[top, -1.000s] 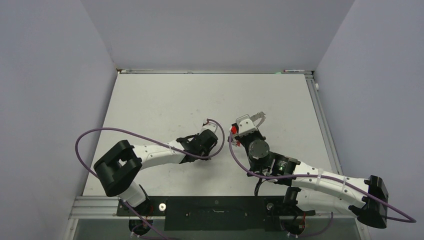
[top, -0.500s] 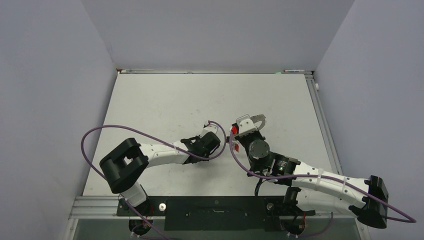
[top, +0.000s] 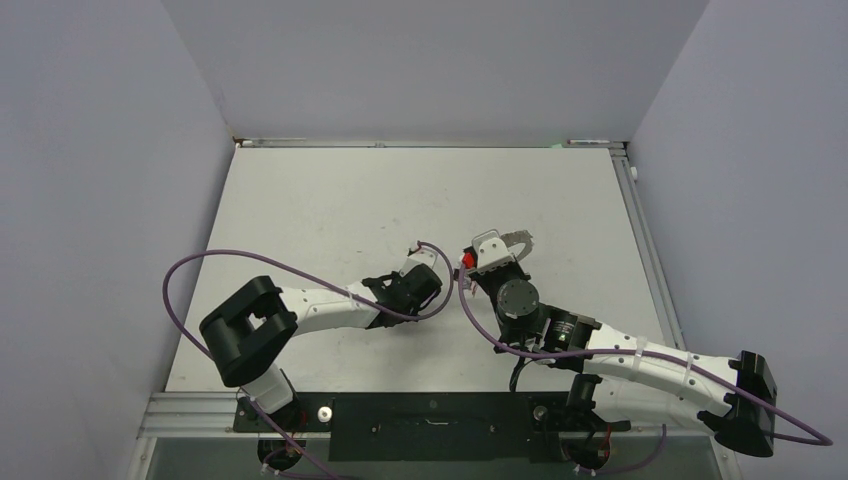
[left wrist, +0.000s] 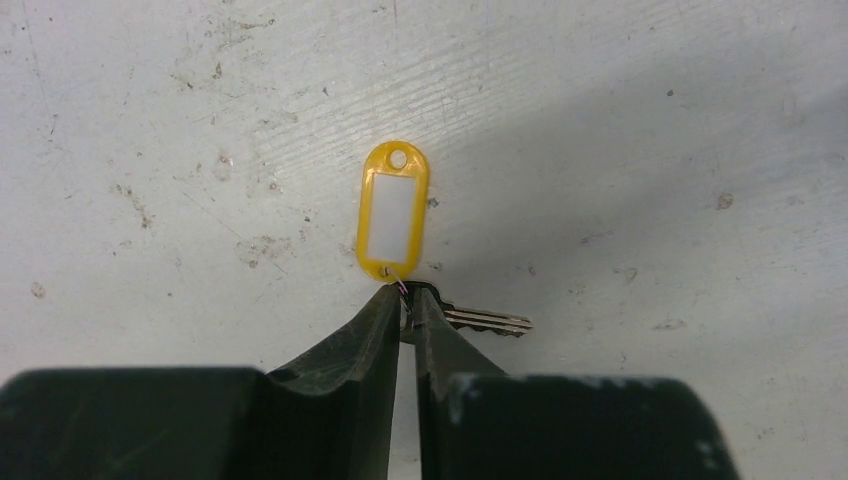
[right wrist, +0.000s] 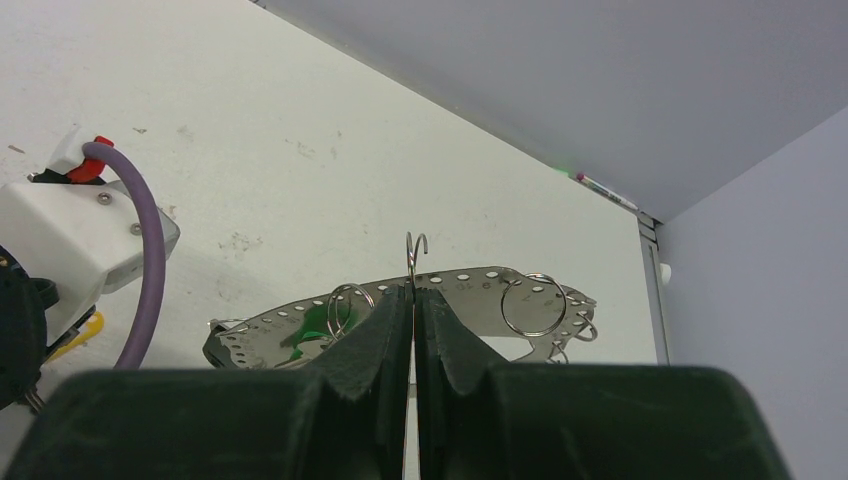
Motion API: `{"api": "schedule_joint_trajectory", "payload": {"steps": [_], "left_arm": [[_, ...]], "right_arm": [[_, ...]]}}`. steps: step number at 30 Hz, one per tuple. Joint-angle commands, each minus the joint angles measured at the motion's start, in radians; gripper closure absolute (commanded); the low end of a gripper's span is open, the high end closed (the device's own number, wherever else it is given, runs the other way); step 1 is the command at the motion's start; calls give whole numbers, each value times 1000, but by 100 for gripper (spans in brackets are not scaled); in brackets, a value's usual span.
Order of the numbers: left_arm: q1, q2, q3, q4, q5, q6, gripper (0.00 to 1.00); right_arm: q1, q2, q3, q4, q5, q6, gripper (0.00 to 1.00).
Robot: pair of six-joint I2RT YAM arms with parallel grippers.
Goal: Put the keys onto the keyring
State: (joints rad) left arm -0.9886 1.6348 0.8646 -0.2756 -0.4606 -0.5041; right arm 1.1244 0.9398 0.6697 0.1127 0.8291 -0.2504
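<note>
Keyring first: I am seeing it as a thin silver wire, hooked at its tip, rising from between the fingers of the right gripper. Those fingers are pressing together on it with no gap showing. Behind the hook a perforated silver band is curving across, carrying several small wire rings and a green tag (whether the band belongs to the same loop, I cannot tell). From the overhead camera, the right gripper is holding this bundle high over the table, near its middle, with the end of the left arm just beside it.

Through the left wrist camera I am looking at one of the keys, lying flat on the scuffed white table with its yellow tag stretching away from me. The left gripper is down on it. Its fingers are drawn in to a slim slit and appear to be pinching the key's head, where the tiny ring joins the tag.

I am judging the step in hand to be the pickup of the yellow-tagged key: the grip seems made, but the key is not yet lifted and no threading is under way. The next move is calling for a clean lift, then a short carry across to the hook. There the hole in the key's head, or its tiny ring, has to slide over the open wire tip. That is asking for fine alignment, since the hook is thin and the key may twist in the pinch.
</note>
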Motion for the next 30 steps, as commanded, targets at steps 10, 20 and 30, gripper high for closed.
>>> {"api": "schedule_joint_trajectory", "payload": {"steps": [10,20,30], "left_arm": [[-20,-39,39,19,-11,26,100],[-33,-287,-10,49,127,155,100],[-60,-546,-13,-30,160,283,100]], "right_arm": [[-9,-32,37,25,2,6,95],[-8,-73,47,6,-49,35,95],[-6,-128,57,-14,-125,62,95]]}}
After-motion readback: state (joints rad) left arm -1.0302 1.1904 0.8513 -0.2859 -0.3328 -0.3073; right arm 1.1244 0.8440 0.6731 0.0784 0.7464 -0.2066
